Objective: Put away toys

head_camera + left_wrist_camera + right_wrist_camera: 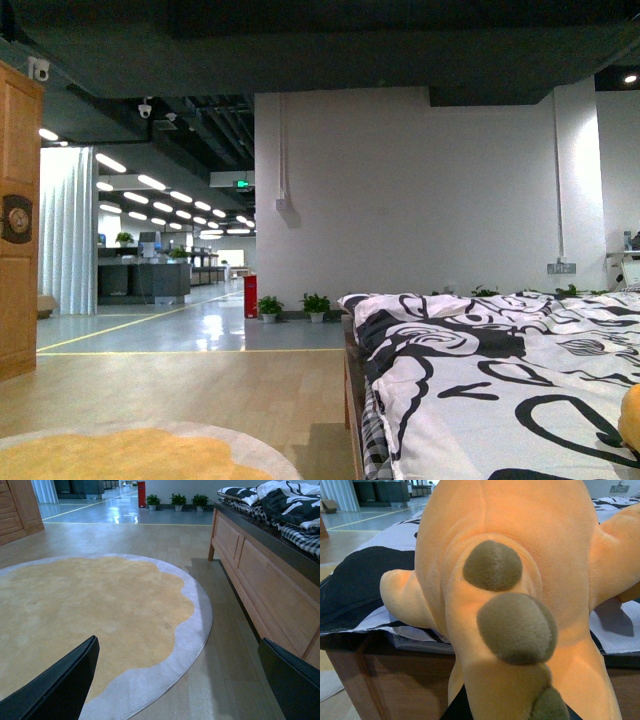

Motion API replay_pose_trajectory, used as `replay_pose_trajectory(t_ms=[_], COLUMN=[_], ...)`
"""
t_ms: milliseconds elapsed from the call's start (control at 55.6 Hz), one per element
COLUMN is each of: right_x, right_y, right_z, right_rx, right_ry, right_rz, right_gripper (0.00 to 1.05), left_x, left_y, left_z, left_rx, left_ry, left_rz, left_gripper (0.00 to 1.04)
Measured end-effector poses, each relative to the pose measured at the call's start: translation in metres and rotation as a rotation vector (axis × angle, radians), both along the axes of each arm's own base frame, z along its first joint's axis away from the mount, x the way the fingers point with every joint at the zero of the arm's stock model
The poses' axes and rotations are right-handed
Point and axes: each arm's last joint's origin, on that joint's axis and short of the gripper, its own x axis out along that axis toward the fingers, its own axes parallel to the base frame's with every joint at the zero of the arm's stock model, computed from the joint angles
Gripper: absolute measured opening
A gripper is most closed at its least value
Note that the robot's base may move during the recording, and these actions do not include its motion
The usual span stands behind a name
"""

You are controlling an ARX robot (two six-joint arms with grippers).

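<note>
My left claw [178, 641] hangs spread wide, its two dark fingers [60, 685] far apart with nothing between them. Directly under it is the grey border of a round yellow rug [100, 605], and the yellow middle stretches away ahead of the claw. Off one fingertip, bare wooden floor [225, 680] runs up to the wooden bed frame [270, 590]. On my right claw's camera the orange plush toy [510, 540] sits so close that it fills almost the whole picture, its olive-brown spots facing the lens. It hides most of the fingers, so I cannot tell whether that claw is spread or pinching it. Behind the toy, the black-and-white quilt [360, 580] covers the bed, and the toy rests at the bed's near edge, above the frame.
</note>
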Motion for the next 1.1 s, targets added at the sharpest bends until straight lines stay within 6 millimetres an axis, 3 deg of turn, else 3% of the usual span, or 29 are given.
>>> replay_pose_trajectory(t_ms=[1097], right_x=[0.0002], right_y=[0.0004], right_z=[-0.0008], right_rx=[0.000], right_ry=[0.008], right_rz=[0.005], right_gripper=[0.06], left_x=[0.0000], left_y=[0.0000], left_z=[0.0000], left_rx=[0.000], left_ry=[0.000], left_rz=[0.000], left_gripper=[0.98])
